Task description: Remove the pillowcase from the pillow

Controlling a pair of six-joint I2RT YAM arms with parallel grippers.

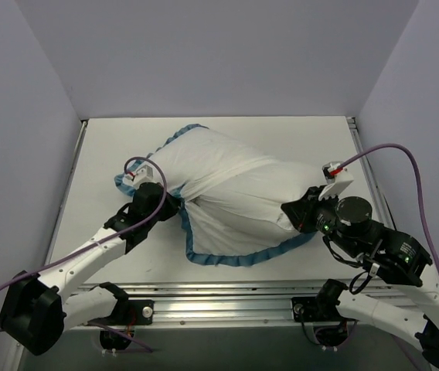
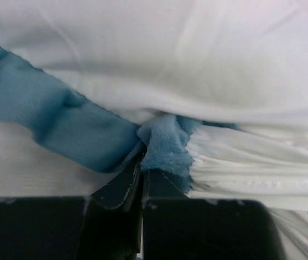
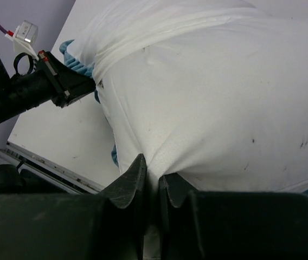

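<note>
Thin, limp pillowcase (image 1: 227, 185): blue edging (image 2: 165, 146), pinched at the tips of left gripper (image 2: 142, 170), is the hold; right gripper (image 3: 151, 181) nips its white face.

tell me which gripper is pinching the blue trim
The left gripper: it pinches the blue ruffle, while the right gripper grips plain white fabric.

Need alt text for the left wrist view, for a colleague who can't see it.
The left gripper is shut on the blue ruffled edging of the pillowcase, pinching a small fold of it. White fabric bulges above, and more blue edging trails off to the left.
</note>
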